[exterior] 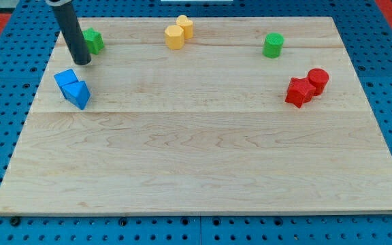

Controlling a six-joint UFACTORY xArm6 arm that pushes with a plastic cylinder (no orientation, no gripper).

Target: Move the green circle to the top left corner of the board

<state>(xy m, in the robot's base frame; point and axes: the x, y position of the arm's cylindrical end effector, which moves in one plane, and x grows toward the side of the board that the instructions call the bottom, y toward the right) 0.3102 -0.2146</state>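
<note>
A green round block (pixel 273 45) stands near the view's top right, far from the rod. A second green block (pixel 94 41) sits near the board's top left corner; the rod partly hides it, and I cannot make out its shape. My tip (pixel 82 63) rests on the board just below and left of this second green block, close to it. It is a little above the blue blocks. The dark rod rises from the tip to the view's top left edge.
A blue cube (pixel 64 79) and a blue triangle (pixel 79 94) touch each other at the left. Two yellow blocks (pixel 175 37) (pixel 185 26) sit together at top centre. A red star-like block (pixel 298 92) and a red cylinder (pixel 318 79) sit at the right. The wooden board (pixel 203 163) lies on a blue pegboard.
</note>
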